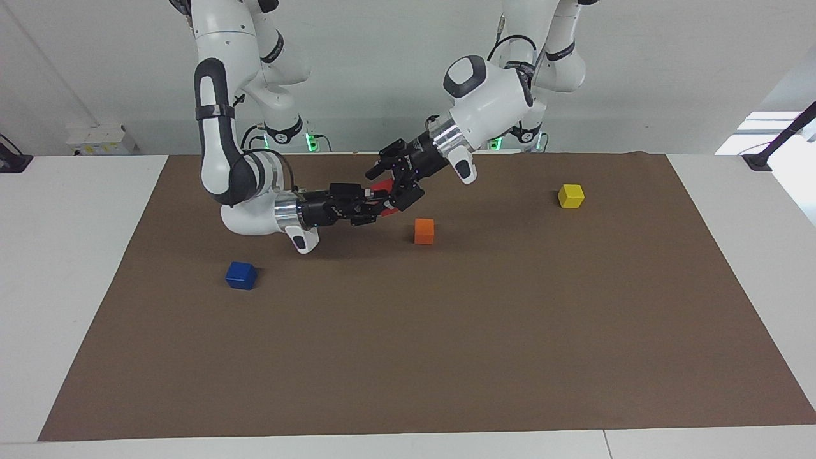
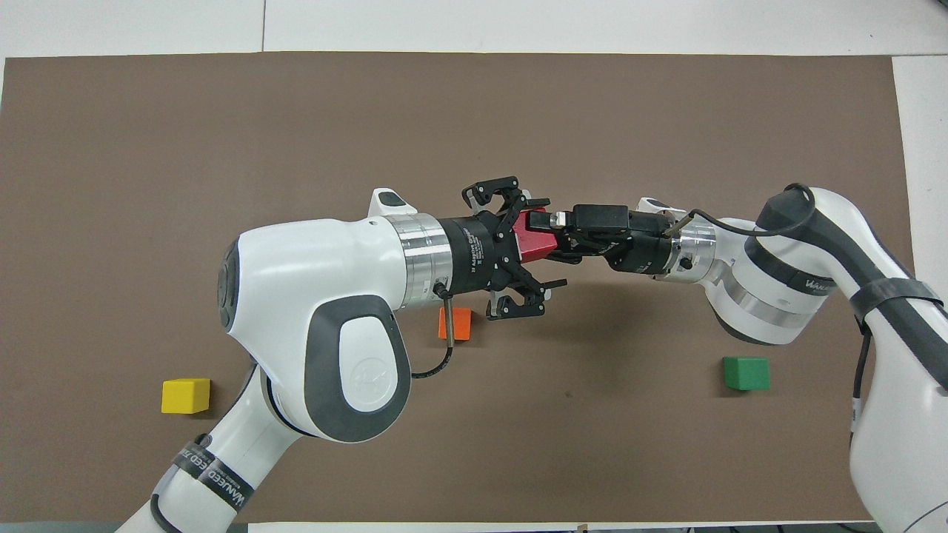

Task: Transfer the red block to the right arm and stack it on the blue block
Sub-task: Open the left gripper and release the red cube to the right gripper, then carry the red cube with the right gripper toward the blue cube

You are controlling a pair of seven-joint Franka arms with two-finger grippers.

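- The 2 grippers meet in mid-air over the middle of the brown mat, nose to nose, which reads as the handover itself.
- The red block sits between them, off the table, over a spot just farther from the robots than the orange block.
- The right gripper has its fingers pressed onto the red block from its own side.
- The left gripper has its fingers spread wide, with the block in its mouth; I judge it has let go or is about to.
- The blue block lies alone toward the right arm's end of the table, its top bare for stacking.
- Only a sliver of red shows in the facing view, so contact on the hidden faces is unclear.
- The overhead view shows no blue block, only a green block; the facing view shows no green one. A yellow block rests toward the left arm's end.
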